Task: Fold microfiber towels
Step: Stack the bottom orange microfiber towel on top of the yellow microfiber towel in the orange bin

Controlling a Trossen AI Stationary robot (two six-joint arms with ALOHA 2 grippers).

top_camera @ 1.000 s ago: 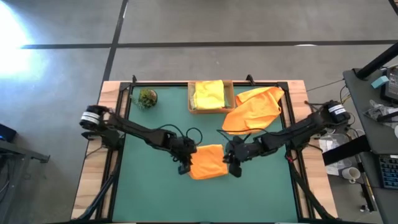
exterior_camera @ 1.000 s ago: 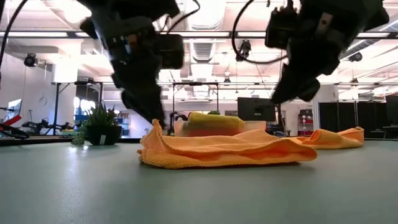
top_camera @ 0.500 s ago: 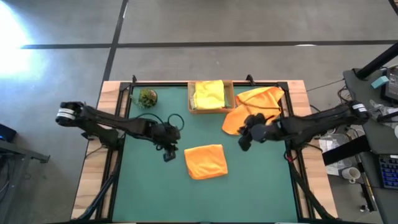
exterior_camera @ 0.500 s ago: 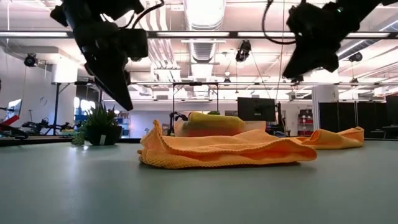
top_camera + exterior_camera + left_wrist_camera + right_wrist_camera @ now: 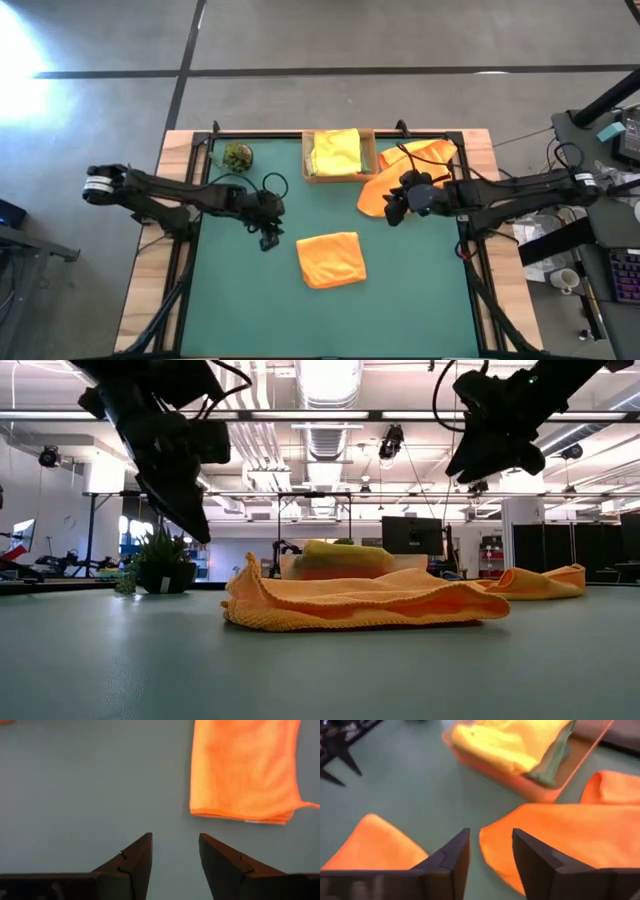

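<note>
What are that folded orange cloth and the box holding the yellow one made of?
The folded orange cloth looks like soft, matte microfiber: its nubbly weave shows and its layers slump. The box seems to be tan cardboard, thin-walled and dull, though that is uncertain.

Readable text: none is showing in any view.
Folded orange towel (image 5: 331,259): a small pale tag is showing at its hem in the left wrist view, and nothing on it is reading.
Cardboard tray (image 5: 309,176): no print is showing on its walls.
Room monitors (image 5: 411,535): the central screen is showing dark and blank, the far-left one lit pale blue.
Arms: no brand or number is reading on either.
</note>
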